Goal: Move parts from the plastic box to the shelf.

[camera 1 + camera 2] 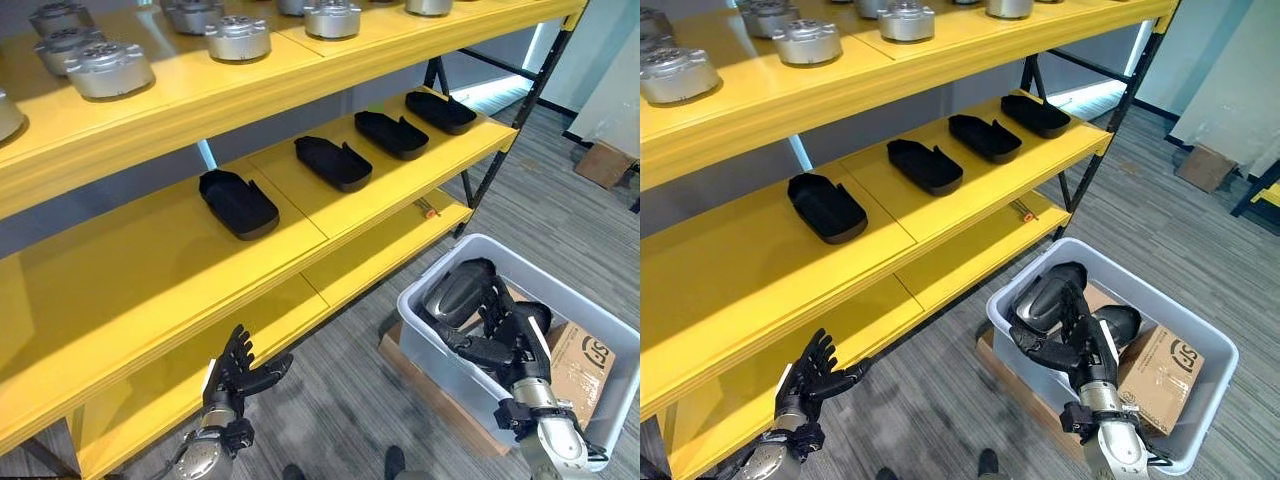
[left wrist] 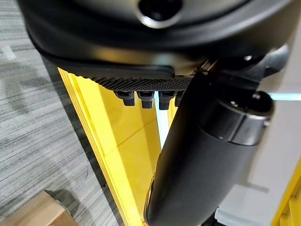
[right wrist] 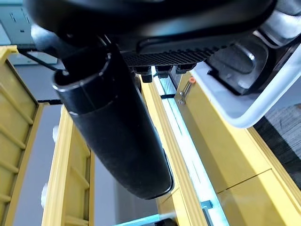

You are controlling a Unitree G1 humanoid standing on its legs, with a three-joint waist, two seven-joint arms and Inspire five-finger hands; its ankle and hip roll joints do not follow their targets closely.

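Right hand (image 1: 1080,345) — fingers spread over a glossy dark part (image 1: 1045,295) in the plastic box (image 1: 1200,335); left hand (image 1: 238,375) open.

Cardboard carton (image 1: 583,362) inside the plastic box (image 1: 455,378), near right: large black printed letters on its side, cut off and not legible.

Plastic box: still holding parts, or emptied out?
Not empty. The plastic box still holds dark parts and a cardboard carton; the right hand reaches in over them.
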